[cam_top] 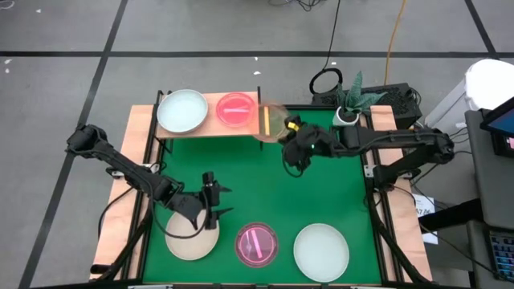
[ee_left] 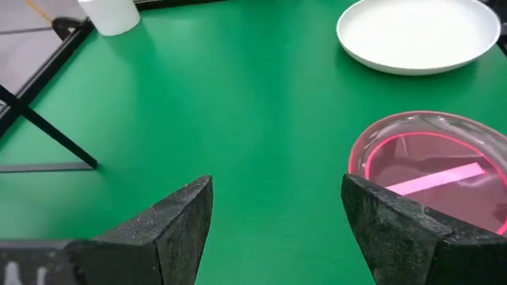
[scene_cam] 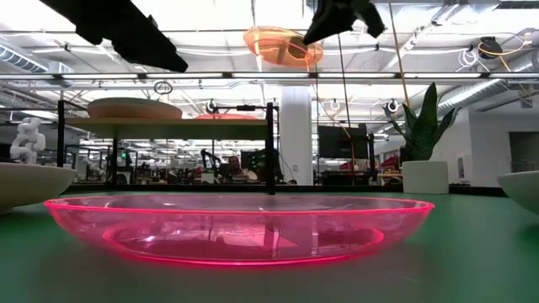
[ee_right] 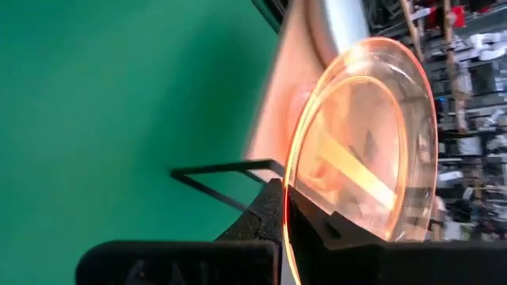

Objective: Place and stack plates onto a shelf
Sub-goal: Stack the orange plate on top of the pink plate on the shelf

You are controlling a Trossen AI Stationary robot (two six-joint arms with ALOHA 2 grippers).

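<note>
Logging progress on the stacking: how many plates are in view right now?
6: mint-white plate and pink plate on the shelf; amber plate in the right gripper; cream plate, magenta plate and white plate on the table. Stacked ones may be hidden.

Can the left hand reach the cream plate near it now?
Probably yes: the left hand is open and empty, hovering by the cream plate, whose top is bare. Only the arm overlaps it.

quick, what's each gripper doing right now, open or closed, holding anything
Left gripper: open, empty, above the cream plate.
Right gripper: closed on the amber plate, held by the shelf.
</note>
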